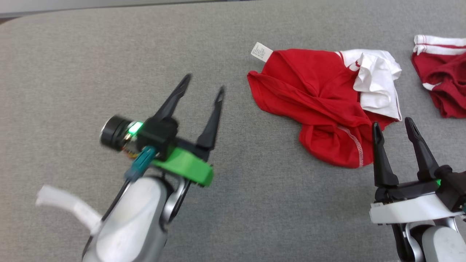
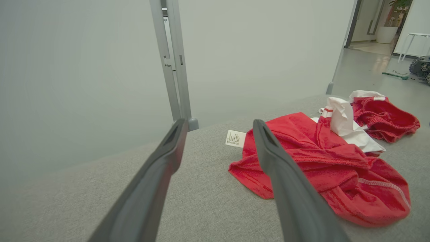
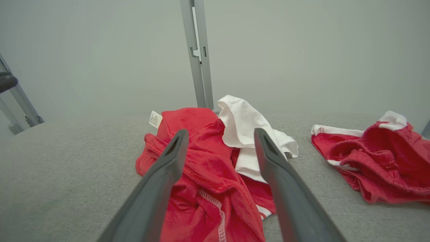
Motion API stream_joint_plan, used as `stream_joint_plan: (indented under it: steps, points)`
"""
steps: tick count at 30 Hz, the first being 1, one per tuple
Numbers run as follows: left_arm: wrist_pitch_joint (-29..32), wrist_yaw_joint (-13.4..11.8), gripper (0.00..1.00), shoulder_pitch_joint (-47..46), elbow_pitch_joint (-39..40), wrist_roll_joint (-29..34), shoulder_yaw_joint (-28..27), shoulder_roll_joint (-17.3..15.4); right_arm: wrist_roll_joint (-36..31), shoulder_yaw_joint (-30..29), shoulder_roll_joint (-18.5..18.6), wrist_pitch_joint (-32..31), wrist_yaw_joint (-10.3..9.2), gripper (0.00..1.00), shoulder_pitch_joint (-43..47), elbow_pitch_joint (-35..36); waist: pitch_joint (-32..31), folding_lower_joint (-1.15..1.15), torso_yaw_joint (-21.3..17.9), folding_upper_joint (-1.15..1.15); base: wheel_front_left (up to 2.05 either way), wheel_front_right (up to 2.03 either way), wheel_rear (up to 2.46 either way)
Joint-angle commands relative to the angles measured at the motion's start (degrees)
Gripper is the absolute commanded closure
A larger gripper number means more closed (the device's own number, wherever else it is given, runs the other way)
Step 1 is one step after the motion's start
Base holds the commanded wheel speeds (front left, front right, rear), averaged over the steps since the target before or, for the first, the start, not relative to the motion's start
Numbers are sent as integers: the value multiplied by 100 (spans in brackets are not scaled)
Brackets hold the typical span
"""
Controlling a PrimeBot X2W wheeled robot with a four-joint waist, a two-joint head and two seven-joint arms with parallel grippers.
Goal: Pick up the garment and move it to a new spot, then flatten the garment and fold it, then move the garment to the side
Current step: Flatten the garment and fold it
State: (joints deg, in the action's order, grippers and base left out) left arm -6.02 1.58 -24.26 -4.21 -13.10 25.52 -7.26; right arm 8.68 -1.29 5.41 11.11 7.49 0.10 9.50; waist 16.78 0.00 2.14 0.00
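Now the garment [image 1: 313, 98] lies crumpled on the table [image 1: 72, 72], red with white bunched at one end, tag [image 1: 261, 51] sticking out. My left gripper [image 1: 204, 83] and right gripper [image 1: 392, 125] gape empty, the right beside its hem.

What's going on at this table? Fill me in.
A two-armed robot faces a crumpled red-and-white cloth garment on a grey fabric tabletop. Both its left gripper and right gripper are open and empty; the right one hovers by the garment's near edge. A second red garment with white stripes lies apart to the right.

Head above, wrists low toward garment [image 1: 309, 102]
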Motion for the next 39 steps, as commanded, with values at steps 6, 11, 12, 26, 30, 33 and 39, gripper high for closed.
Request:
stream_joint_plan:
  steps: [6,11,12,26,30,33,39]
  points:
    - [865,428,0,-1140,-694,37,778,230,103,161,-38,104,0,0,-304,-124,529,0,-569,0,0,0,0]
    - [1182,549,0,-1783,-1414,54,1302,216,174,243,-69,207,0,0,-426,-280,734,0,-859,0,0,0,0]
    - [1135,560,0,-1875,-1516,89,1369,210,180,242,-74,229,0,0,-446,-301,753,0,-887,0,0,0,0]
    - [770,436,100,-2617,-2612,306,2054,-21,343,264,-152,370,0,0,-563,-526,796,0,-921,0,0,0,0]
    - [472,307,100,-2502,-2466,322,2013,-104,364,195,-161,382,0,0,-532,-522,711,0,-793,0,0,0,0]
    - [278,122,100,-2293,-2202,275,1922,-241,373,149,-166,388,0,0,-503,-530,631,0,-726,0,0,0,0]
    - [122,-400,100,-1502,-1103,64,1503,-827,395,-3,-160,394,0,0,-387,-535,442,0,-504,0,0,0,0]
